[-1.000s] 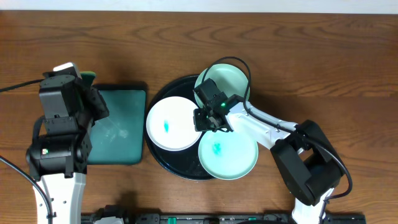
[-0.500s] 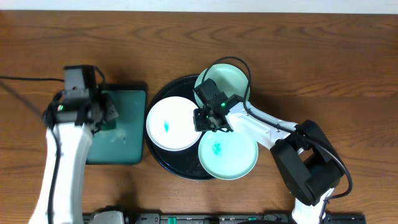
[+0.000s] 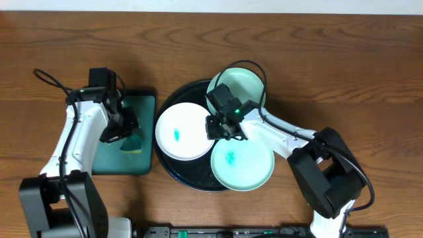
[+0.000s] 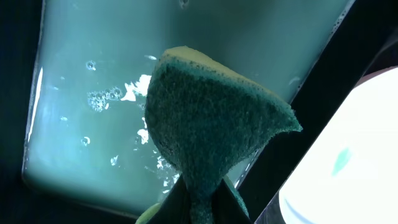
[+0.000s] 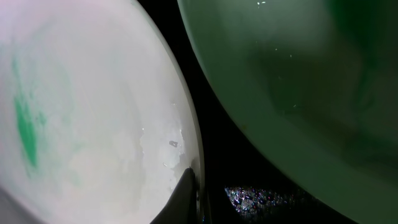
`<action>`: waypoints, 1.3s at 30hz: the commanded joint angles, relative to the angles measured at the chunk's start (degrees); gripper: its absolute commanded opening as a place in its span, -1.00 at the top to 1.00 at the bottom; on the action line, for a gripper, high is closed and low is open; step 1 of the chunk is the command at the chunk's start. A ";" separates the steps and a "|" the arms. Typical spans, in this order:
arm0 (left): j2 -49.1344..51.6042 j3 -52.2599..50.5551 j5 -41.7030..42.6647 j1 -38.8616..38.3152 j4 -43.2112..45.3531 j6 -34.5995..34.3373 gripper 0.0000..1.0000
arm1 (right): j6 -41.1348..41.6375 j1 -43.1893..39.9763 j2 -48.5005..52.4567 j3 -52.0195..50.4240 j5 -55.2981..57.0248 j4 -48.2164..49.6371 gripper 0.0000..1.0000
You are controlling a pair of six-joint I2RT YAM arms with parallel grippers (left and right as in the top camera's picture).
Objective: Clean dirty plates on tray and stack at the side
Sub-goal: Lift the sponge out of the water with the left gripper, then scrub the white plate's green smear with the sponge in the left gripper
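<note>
Left gripper (image 4: 204,202) is clenched on a wet sponge (image 4: 211,124), held above the small green tray (image 4: 87,93). Right gripper (image 3: 221,127) is low over the black tray (image 3: 182,173) and appears to pinch the rim of the white plate (image 3: 182,132) on its left. A smeared mint-green plate (image 3: 241,162) lies just behind it, and a second mint-green plate (image 3: 241,86) lies just ahead.

Overhead evenly lit, sharp; wrist cams dim, close-up blur.

Wood table (image 3: 330,53), black tray (image 3: 176,172), green tray (image 3: 114,162)
</note>
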 commanded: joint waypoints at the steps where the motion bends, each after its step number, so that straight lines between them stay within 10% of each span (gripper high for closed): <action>1: -0.57 -0.04 0.92 -0.02 -1.11 -0.09 0.86 | -1.86 0.55 2.95 -2.16 1.05 -2.14 0.98; 18: -0.57 -0.04 0.96 -0.02 -2.29 -0.07 0.86 | -1.86 0.55 2.95 -2.16 1.05 -2.16 0.97; 24: -0.59 -0.04 13.94 -0.39 -1.60 2.73 0.86 | -1.86 0.55 2.95 -2.16 1.05 -2.03 0.97; 39: 2.49 -0.04 13.66 -16.20 8.81 -6.84 0.86 | -1.86 0.55 2.95 -2.16 1.03 -2.05 0.97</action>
